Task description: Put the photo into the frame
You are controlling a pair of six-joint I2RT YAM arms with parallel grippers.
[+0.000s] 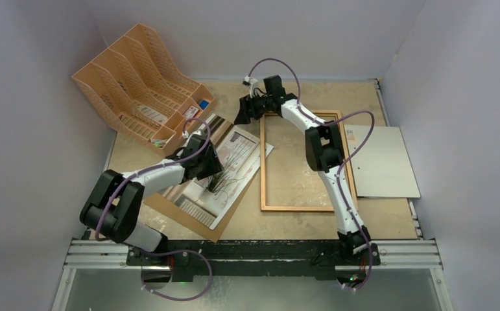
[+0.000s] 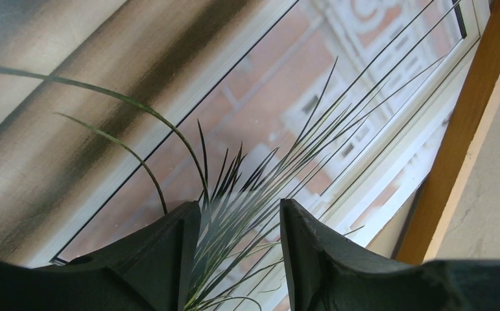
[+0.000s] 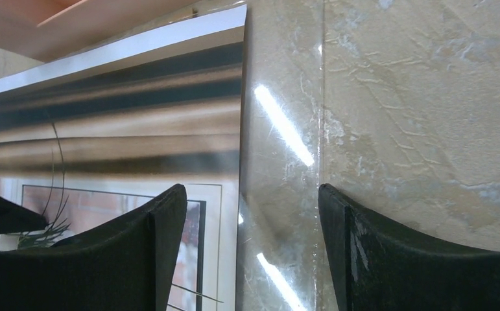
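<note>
Reaching for the photo (image 1: 240,162), left gripper (image 2: 239,206) and right gripper (image 3: 252,191) are held unclenched, empty; next, its edge must be pinched and drawn right into the frame (image 1: 299,208).

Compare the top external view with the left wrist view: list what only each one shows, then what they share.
Only top external: the file rack, the pale sheet, the brown backing panel, the right gripper, both whole arms. Only left wrist: close detail of grass blades and brickwork on the photo, seen between open fingers. Shared: the photo, the left gripper over it, and a stretch of the frame.
</note>
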